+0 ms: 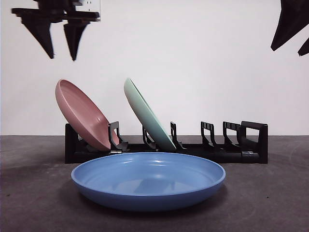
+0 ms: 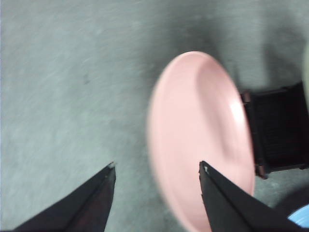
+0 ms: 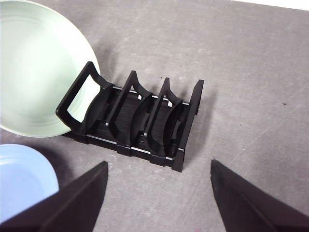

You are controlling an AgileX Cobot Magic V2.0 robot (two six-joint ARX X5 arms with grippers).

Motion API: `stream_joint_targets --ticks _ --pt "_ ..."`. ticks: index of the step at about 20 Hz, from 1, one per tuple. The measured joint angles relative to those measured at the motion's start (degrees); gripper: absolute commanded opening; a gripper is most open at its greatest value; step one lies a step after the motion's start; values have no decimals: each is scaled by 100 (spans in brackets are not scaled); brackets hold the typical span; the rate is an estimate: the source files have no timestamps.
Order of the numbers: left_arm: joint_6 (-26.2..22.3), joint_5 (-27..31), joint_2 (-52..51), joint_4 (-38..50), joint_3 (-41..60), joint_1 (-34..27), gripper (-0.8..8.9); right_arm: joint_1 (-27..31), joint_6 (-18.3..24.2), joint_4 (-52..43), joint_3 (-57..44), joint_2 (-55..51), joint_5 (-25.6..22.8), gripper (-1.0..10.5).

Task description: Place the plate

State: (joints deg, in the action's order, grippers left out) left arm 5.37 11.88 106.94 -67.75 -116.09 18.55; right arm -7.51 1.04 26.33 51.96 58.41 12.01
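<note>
Front view: blue plate (image 1: pixel 148 180) flat before rack (image 1: pixel 251 145); left end effector (image 2: pixel 157 166), right end effector (image 3: pixel 159 164) spread, holding nothing.

Gray tabletop (image 1: pixel 29 193), white backdrop (image 1: pixel 193 58)

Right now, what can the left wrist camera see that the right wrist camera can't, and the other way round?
Only the left wrist view shows the pink plate, leaning in the end of the black dish rack, with the open left gripper above it. Only the right wrist view shows most of the mint green plate, the rack's vacant slots, and the open right gripper. Both show the rack, the gray table and an edge of the blue plate.
</note>
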Motion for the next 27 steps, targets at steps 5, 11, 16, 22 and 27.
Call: stream_joint_targets --ticks 5,11,16,22,27 --pt "-131 306 389 -15 -2 98 268 0 0 -2 0 0 -2 328" --pt "-164 321 570 157 -2 85 268 0 0 -2 0 0 -2 328" --pt "-177 323 752 184 -2 85 256 0 0 0 0 0 -4 328" --pt "-177 455 752 247 -4 39 10 0 2 9 0 0 -24 328" --pt "-177 476 752 299 -4 33 9 0 0 31 0 0 -24 328"
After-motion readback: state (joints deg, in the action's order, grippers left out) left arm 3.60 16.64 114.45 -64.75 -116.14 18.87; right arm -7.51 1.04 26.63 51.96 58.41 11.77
